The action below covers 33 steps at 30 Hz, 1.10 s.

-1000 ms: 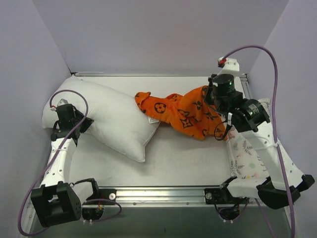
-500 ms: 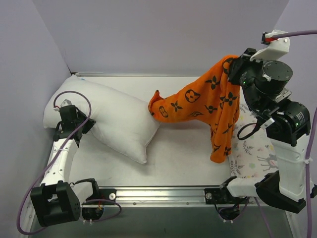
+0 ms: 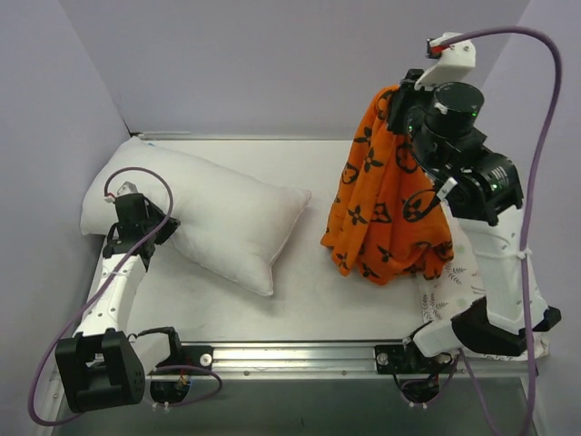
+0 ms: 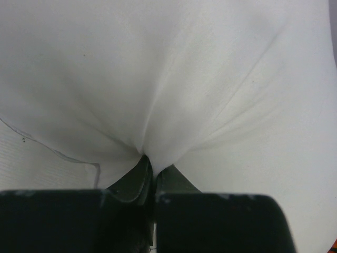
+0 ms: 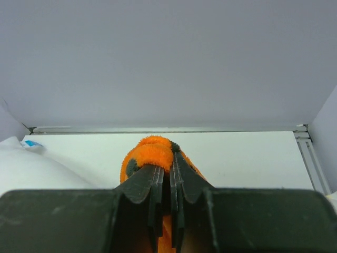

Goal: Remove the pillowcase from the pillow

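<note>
Right gripper (image 5: 170, 159) was clamped on the pillowcase (image 3: 390, 209), which hung long axis vertical over the right side of the table (image 3: 345, 300) (apart from the pillow (image 3: 227, 218)). Pillow lay on the left, long axis from far-left toward centre, left gripper (image 4: 151, 169) pinched shut on its left end.

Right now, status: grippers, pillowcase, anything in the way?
Left gripper shut on pillow. Right gripper shut on pillowcase, hanging fully off pillow. Animal-print pillow under right arm, not blocking.
</note>
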Available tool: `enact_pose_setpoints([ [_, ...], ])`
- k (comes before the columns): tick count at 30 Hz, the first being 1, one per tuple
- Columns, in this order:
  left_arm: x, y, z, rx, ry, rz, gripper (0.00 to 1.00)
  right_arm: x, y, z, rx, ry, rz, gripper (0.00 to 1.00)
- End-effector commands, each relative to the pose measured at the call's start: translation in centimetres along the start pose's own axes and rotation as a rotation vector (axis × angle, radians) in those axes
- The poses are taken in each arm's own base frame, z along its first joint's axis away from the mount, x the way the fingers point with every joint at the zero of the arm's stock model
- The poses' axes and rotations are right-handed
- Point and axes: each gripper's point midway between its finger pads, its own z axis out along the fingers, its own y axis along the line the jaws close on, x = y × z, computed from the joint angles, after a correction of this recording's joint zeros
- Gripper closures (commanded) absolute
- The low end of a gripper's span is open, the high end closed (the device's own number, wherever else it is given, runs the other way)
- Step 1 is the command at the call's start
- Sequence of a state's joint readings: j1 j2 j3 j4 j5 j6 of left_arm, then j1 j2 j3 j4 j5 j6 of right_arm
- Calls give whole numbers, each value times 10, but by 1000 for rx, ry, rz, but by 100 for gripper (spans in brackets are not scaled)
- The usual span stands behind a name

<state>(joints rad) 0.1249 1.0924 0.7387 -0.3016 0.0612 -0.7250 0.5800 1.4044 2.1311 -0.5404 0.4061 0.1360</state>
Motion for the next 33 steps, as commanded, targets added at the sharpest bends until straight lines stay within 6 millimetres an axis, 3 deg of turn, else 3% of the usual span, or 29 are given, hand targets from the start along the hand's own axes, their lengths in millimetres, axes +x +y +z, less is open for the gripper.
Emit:
enact_pose_setpoints([
  [1,4,0,5,-4,-13,18,100,-18,10,32,-34,-63,23,100],
  [3,7,-5,2,12,-9,27,100,0,5,52,-16,-7,27,100],
  [5,9,-7,0,21,-8,34,100,16,-12,67,-9,41,101,100],
  [7,11,-10,-4,36,-9,37,100,47,-31,79,9,119,150,100],
  [8,12,-11,-5,41,-8,40,100,49,-37,74,13,120,197,100],
  [9,14,-14,-7,49,-7,45,100,86,-42,78,35,201,196,100],
  [10,16,-14,-8,51,-3,47,100,101,-47,75,50,228,201,100],
  [11,18,-15,-9,57,-2,49,100,96,-51,61,63,192,236,100],
  [12,20,-20,-12,74,-2,52,100,118,-56,56,82,231,248,100],
  [13,23,-20,-13,76,0,55,100,169,-64,49,129,327,252,100],
  [15,23,-21,-16,82,-13,55,100,200,-67,23,139,333,333,100],
  [16,33,-29,-19,107,4,85,100,250,-71,8,136,374,345,100],
  [17,35,-31,-20,115,5,90,100,273,-65,0,129,401,361,100],
  [18,38,-33,-21,121,12,104,100,320,-74,-12,178,482,333,100],
  [22,44,-33,-26,127,25,132,100,386,-82,-32,210,619,284,97],
  [24,43,-31,-32,131,19,152,100,393,-82,-37,198,631,260,82],
  [25,42,-32,-35,135,15,161,100,391,-83,-40,193,628,257,65],
  [27,36,-39,-46,164,3,184,96,377,-78,-41,163,616,253,45],
  [28,34,-43,-50,175,2,193,84,370,-77,-46,154,623,235,28],
  [29,32,-49,-56,203,5,216,75,350,-73,-43,137,593,236,21],
  [30,26,-57,-64,219,-3,229,66,341,-71,-47,123,593,225,0],
  [31,23,-61,-69,233,-8,241,46,332,-69,-48,108,584,211,0],
  [32,20,-66,-77,254,-21,265,39,312,-64,-46,85,555,215,0],
  [33,16,-75,-86,283,-26,279,33,306,-60,-47,67,553,211,0],
])
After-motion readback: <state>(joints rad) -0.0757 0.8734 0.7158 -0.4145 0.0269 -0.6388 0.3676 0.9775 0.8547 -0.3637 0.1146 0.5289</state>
